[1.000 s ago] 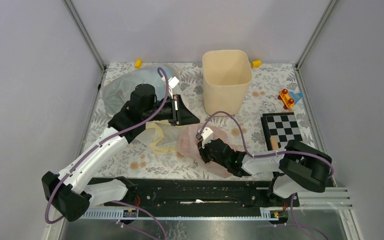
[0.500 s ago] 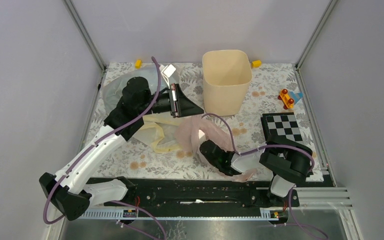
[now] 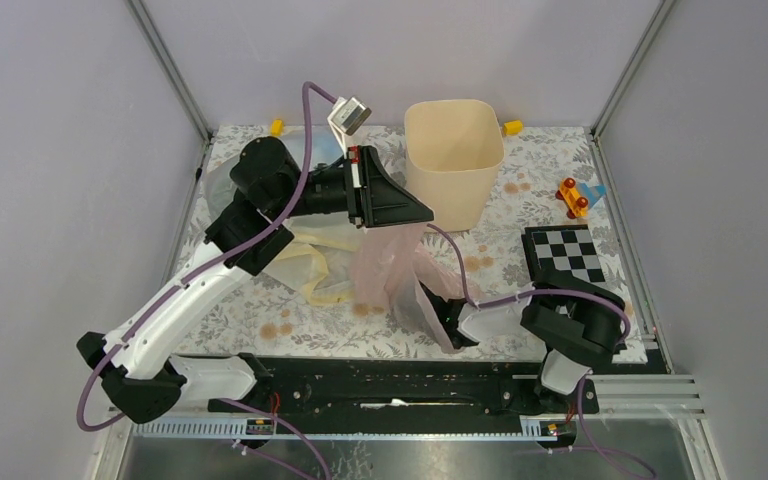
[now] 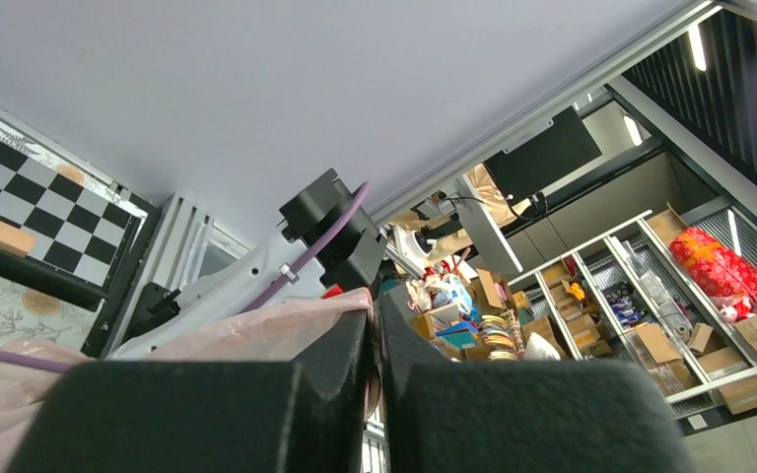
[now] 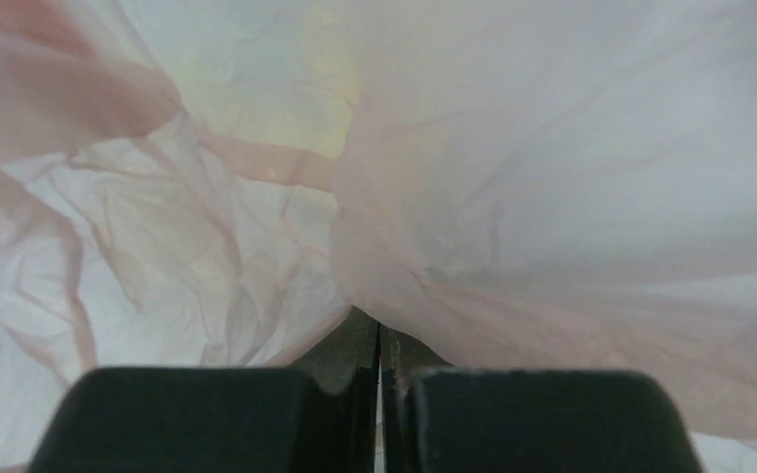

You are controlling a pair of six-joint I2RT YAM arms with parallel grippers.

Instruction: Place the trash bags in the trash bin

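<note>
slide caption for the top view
Left fingers hold a pink bag up beside the beige bin, right fingers pinching its lower end

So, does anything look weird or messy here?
Yes. The pink bag hangs stretched between the left gripper, up beside the trash bin, and the right gripper, low near the front edge. A yellow bag and a clear bag lie crumpled on the table, which has brown spots.

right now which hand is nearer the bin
Left. The left hand is raised just beside the bin, gripping the pink bag; the right hand sits low, well short of it, closer to the robot.
</note>
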